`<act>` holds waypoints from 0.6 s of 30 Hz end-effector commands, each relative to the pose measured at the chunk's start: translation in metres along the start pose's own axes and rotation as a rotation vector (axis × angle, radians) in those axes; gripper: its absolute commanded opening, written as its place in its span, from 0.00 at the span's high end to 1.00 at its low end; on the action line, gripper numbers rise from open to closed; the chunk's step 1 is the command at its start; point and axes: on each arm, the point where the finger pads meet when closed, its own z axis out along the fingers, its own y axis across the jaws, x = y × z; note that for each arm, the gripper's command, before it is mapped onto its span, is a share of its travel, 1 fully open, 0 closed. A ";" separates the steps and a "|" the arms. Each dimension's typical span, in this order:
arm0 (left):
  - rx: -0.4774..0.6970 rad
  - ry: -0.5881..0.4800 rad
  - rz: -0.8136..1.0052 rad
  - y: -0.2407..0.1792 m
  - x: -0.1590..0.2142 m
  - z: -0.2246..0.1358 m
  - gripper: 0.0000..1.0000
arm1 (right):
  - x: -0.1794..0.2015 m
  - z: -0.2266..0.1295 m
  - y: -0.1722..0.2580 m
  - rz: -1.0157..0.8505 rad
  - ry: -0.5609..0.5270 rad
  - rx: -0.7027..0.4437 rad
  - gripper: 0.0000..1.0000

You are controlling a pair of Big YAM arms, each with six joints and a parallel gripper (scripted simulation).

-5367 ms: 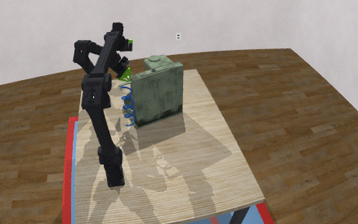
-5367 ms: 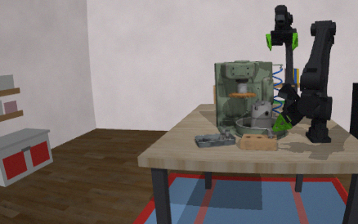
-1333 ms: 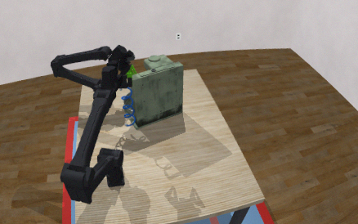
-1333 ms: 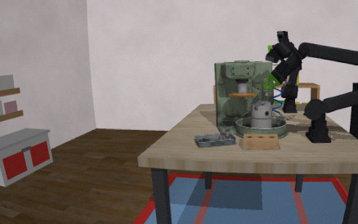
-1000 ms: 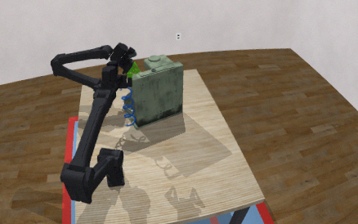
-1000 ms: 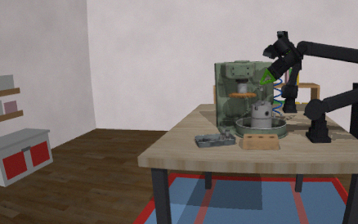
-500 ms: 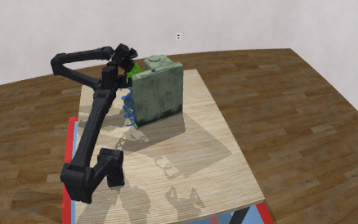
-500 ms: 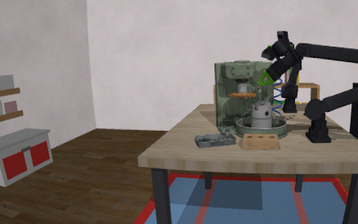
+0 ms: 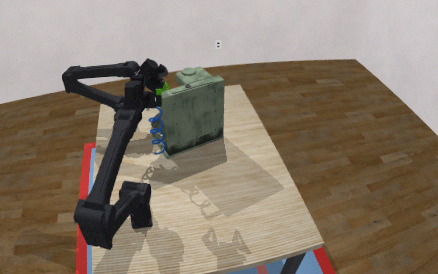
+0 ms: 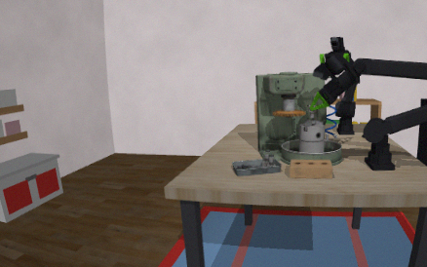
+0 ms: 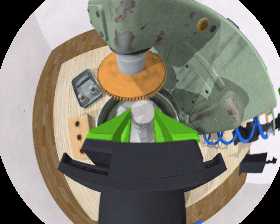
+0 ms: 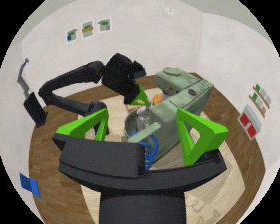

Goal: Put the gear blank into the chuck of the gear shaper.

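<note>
My left gripper (image 10: 314, 107) (image 11: 142, 111) is shut on the gear blank (image 11: 142, 111), a pale grey cylinder between its green fingertips. The blank stands over the chuck (image 10: 311, 138), the grey metal body in the round green basin (image 10: 337, 157). In the exterior view the blank's lower end is close to the chuck's top; I cannot tell if they touch. In the left wrist view the blank and fingers hide most of the chuck. My right gripper (image 12: 142, 112) is wide open and empty, behind the gear shaper (image 9: 196, 117) (image 11: 236, 65) (image 12: 178, 125).
The orange toothed cutter (image 10: 289, 113) (image 11: 128, 77) hangs from the spindle close beside the blank. A blue coiled hose (image 9: 157, 131) (image 11: 236, 136) hangs at the machine's side. A grey tray (image 10: 256, 168) (image 11: 86, 89) and a wooden block with holes (image 10: 311, 171) (image 11: 77, 127) lie near the basin.
</note>
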 end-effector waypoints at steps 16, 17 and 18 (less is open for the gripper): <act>0.003 -0.049 0.004 -0.002 -0.012 -0.001 0.77 | -0.021 -0.004 0.000 0.004 -0.042 -0.002 0.00; 0.002 -0.049 0.010 -0.002 -0.014 -0.001 0.77 | -0.021 -0.004 0.000 0.004 -0.042 -0.002 0.00; 0.002 -0.055 0.011 -0.002 -0.019 -0.002 0.77 | -0.021 -0.004 0.000 0.004 -0.042 -0.002 0.00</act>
